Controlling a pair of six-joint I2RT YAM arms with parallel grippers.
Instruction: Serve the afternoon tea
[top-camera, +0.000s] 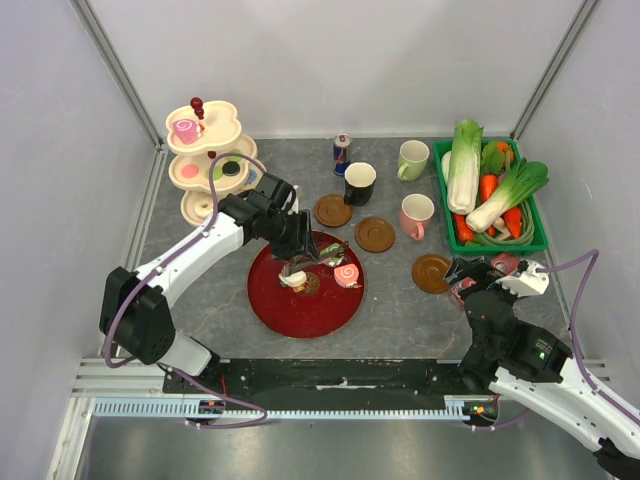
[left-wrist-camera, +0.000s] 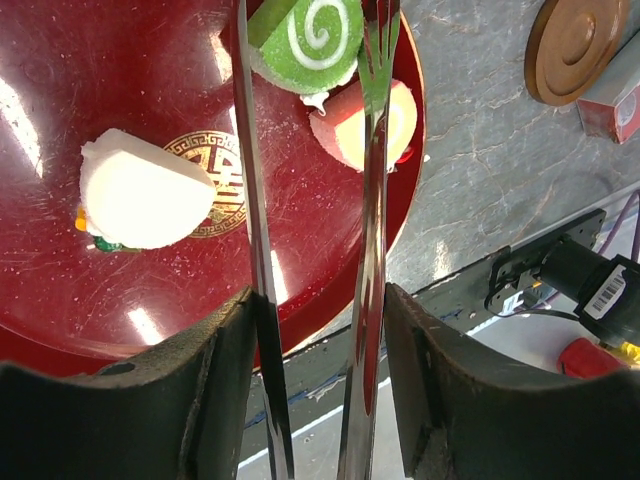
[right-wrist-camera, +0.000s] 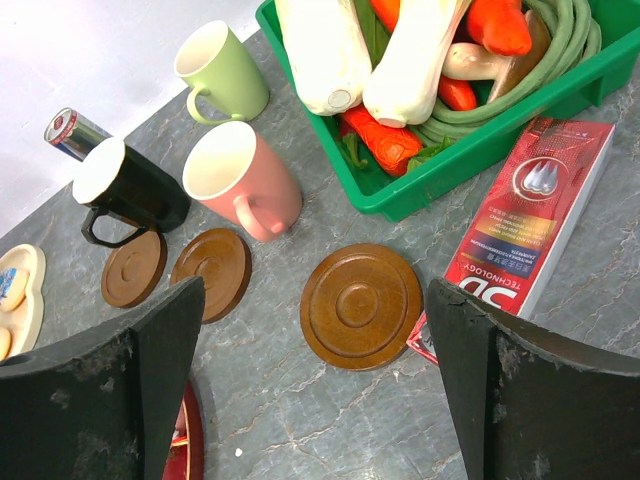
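Beyond the left claw, between the two blades of the tongs that it gripped, the green roll lay on the red tray, close against a pink roll under the right blade. I feared the smooth blades could squeeze it out sideways, or drag the pink one along. The right claw hung wide open above a coaster.

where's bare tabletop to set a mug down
Bare grey stone tabletop lies between the round red tray and the rightmost brown wooden coaster, running to the near edge, and at the back between the cream tiered stand and the red-and-blue drink can. Crowded: around the black mug, the pink mug and the green vegetable crate.
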